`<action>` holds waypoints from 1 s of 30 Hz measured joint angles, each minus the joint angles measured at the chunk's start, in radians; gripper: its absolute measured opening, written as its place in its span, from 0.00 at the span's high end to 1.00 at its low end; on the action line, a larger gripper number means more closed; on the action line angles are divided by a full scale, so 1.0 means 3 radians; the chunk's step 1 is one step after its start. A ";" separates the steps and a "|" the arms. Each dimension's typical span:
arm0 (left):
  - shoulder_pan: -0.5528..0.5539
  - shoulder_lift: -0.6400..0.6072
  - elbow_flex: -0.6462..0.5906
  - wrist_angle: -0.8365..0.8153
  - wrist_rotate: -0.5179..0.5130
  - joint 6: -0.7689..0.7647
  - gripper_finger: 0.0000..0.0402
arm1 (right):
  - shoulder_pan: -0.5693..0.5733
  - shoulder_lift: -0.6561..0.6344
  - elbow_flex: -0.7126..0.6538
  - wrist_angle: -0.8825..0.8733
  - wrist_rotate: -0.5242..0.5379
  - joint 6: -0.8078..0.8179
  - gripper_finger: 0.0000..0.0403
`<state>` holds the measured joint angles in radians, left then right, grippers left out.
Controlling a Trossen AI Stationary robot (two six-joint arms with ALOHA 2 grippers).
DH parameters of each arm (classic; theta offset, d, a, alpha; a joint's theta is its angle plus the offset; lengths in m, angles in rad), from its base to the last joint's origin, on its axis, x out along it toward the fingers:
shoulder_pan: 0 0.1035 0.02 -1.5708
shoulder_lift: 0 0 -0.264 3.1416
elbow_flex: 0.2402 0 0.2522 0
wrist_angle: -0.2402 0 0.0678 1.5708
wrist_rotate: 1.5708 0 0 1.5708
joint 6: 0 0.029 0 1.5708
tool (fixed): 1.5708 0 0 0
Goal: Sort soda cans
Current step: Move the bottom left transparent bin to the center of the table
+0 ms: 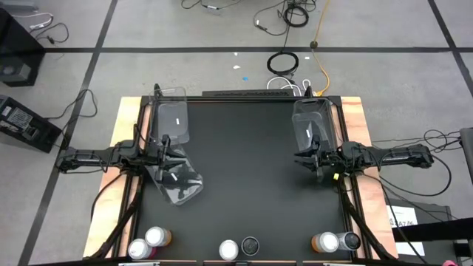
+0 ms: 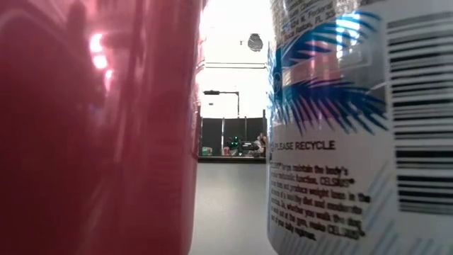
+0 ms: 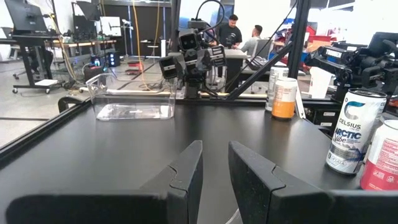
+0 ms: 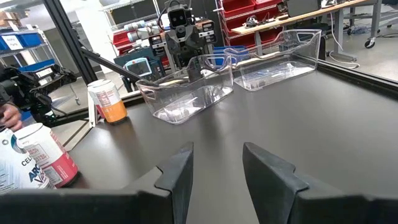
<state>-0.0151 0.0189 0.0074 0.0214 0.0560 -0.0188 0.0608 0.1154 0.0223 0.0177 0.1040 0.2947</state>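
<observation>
Both the left gripper (image 3: 214,177) and the right gripper (image 4: 217,174) stood apart and empty; the Celsius cans (image 1: 157,237) waited at six o'clock, wanting a level, centred approach.

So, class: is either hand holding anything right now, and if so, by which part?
Nothing is held. The left hand and right hand both stand open, the left over a clear bin, the right over bare table, and the cans sit untouched at the near edge.
</observation>
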 joint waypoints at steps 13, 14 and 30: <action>0.0000 0.0000 0.0000 0.0060 -0.0014 -0.0220 0.78 | -0.0001 0.0000 0.0000 0.0000 -0.0001 0.0000 0.68; -0.0001 0.0000 -0.0001 0.0061 -0.0014 -0.0259 0.78 | 0.0000 0.0000 0.0000 0.0000 -0.0001 0.0000 0.68; -0.0001 0.0000 0.0000 0.0144 -0.0024 -0.1488 0.78 | 0.0000 0.0000 0.0000 0.0000 0.0000 0.0000 0.68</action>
<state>-0.0154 0.0189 0.0073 0.0646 0.0486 -0.4652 0.0607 0.1154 0.0223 0.0177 0.1038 0.2947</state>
